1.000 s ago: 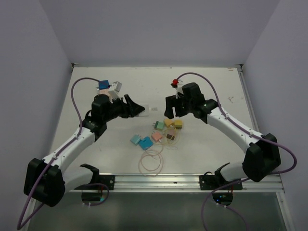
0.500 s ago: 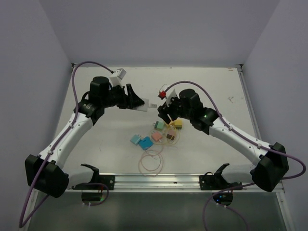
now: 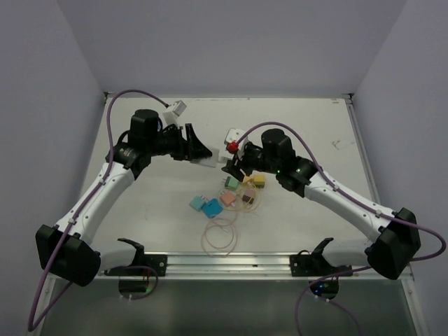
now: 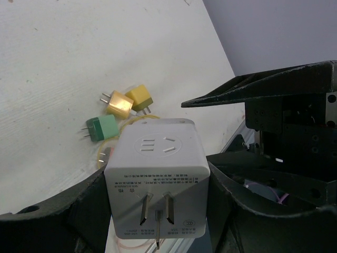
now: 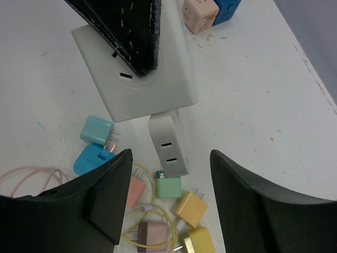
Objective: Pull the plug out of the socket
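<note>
My left gripper is shut on a white cube socket and holds it off the table; its metal prongs face the left wrist camera. In the right wrist view the socket sits under a black left finger, and a white plug with two slots sticks out of its lower side. My right gripper is open, and the plug sits just beyond the gap between its fingers without touching them. From above, the left gripper and right gripper face each other over the table's middle.
Loose plugs lie under the grippers: green, yellow, pink, teal, blue, and a brown one with a yellow cable. A pink cable loop lies nearer the front. Two small cubes lie beyond the socket.
My left arm has lifted the socket. My right gripper has swung left and up toward the socket.
</note>
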You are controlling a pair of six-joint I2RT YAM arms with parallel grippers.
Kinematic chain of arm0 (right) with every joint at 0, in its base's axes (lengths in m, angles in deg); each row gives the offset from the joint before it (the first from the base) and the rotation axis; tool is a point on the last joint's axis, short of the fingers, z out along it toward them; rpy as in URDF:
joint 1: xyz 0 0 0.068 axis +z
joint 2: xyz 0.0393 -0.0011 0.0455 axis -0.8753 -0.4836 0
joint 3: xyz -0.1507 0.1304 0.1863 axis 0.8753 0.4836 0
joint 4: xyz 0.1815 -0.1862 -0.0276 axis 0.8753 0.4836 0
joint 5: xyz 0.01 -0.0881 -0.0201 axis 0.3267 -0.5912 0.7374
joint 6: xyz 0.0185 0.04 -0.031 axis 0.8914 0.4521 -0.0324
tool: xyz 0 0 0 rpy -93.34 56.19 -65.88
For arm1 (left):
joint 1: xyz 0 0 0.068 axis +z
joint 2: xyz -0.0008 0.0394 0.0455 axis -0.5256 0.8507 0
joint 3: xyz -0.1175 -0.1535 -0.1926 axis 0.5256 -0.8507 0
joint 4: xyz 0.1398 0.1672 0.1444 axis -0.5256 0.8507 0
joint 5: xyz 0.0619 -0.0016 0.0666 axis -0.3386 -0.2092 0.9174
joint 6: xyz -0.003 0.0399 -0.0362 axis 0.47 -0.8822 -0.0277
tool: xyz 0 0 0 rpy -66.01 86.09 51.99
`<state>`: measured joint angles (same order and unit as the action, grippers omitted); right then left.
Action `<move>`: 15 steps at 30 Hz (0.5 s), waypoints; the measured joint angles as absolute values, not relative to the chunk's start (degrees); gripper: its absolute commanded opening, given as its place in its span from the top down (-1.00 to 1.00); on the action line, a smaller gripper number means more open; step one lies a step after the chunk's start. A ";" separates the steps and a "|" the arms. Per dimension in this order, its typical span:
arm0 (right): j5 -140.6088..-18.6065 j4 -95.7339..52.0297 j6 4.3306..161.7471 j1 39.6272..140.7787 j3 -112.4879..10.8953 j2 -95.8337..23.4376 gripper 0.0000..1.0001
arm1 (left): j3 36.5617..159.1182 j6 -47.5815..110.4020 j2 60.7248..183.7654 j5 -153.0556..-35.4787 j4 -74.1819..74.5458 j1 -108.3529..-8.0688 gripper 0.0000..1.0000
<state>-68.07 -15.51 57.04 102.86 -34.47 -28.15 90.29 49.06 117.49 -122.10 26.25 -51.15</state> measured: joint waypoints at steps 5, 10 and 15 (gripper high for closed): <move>-66.54 -15.77 55.10 103.58 -36.39 -30.16 -0.17 | 90.31 50.27 117.49 -123.41 26.08 -51.15 1.00; -65.56 -16.38 53.44 104.23 -37.40 -32.17 -0.03 | 90.31 50.94 117.49 -123.81 25.55 -51.15 1.00; -64.92 -16.34 51.51 104.58 -38.38 -34.14 0.34 | 90.31 51.32 117.49 -123.94 25.51 -51.15 1.00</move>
<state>-64.92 -16.34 51.51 104.58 -38.38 -34.14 90.31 51.32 117.49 -123.94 25.51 -51.15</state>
